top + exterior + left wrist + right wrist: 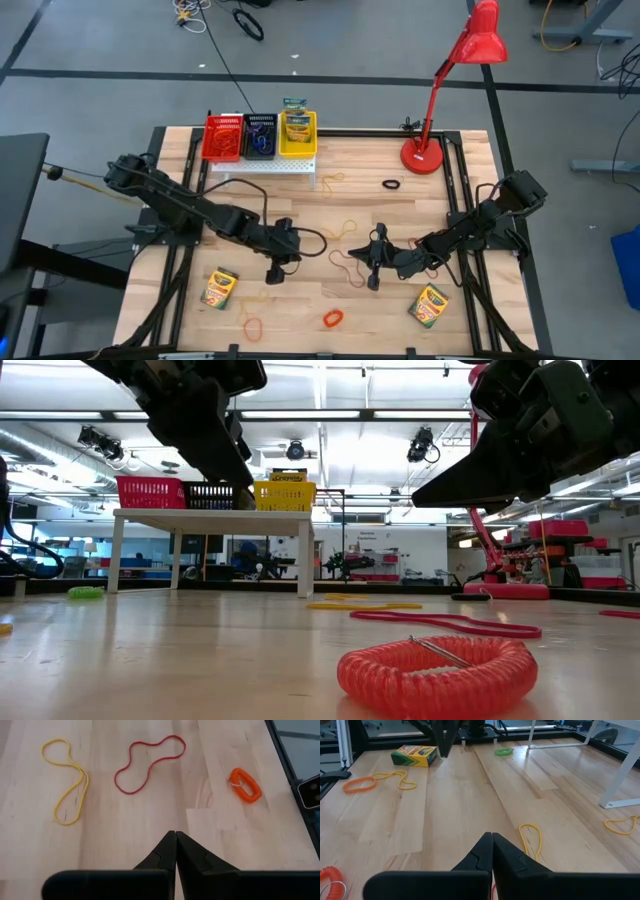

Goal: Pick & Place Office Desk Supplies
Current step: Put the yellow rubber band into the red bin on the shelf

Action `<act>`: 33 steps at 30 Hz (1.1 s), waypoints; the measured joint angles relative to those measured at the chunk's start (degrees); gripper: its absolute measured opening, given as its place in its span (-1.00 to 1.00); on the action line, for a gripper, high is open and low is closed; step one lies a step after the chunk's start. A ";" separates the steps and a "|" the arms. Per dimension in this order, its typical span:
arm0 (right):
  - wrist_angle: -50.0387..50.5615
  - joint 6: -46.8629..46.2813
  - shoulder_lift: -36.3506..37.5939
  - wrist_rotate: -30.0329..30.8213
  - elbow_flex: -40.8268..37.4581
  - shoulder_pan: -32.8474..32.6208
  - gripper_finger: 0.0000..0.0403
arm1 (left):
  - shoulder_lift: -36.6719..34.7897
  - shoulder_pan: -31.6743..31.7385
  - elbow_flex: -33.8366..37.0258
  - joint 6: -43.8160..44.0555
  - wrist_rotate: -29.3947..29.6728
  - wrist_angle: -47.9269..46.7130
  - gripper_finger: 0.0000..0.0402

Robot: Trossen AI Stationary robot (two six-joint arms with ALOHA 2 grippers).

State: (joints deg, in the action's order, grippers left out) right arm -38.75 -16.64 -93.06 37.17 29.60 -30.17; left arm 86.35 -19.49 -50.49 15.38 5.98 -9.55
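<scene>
Two grippers hover mid-bench with fingers pressed together, holding nothing: the left gripper (272, 272) and the right gripper (374, 277). Crayon boxes lie at front left (219, 287) and front right (429, 305). An orange coil loop (332, 318) sits near the front edge, a red rubber band (148, 762) and a yellow one (66, 779) beside it. Something green, perhaps a loop (503, 751), lies farther off.
</scene>
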 joint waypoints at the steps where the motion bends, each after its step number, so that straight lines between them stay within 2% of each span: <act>1: -0.03 0.00 0.00 0.02 -0.02 0.00 -0.98 | -0.01 -0.01 -0.03 0.01 0.07 -0.21 -0.95; 21: -0.15 0.00 0.00 0.02 -0.02 -0.02 -0.98 | 0.23 -2.34 -0.03 2.22 5.06 -2.00 -0.93; 28: -0.09 0.00 0.00 0.02 -0.01 -0.01 -0.98 | 2.34 -2.75 -0.10 3.55 7.74 -2.44 -0.75; 30: -0.02 0.00 0.00 0.00 -0.02 -0.02 -0.98 | 4.23 -3.67 -0.07 4.21 6.67 -2.18 -0.68; 33: -0.32 0.00 0.00 0.00 0.00 -0.02 -0.98 | 6.44 -5.62 -0.07 4.89 1.85 -3.31 -0.58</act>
State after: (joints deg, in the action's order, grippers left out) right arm -39.07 -16.64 -93.06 37.17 29.61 -30.20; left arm 92.79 -25.11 -50.57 20.27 7.83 -12.86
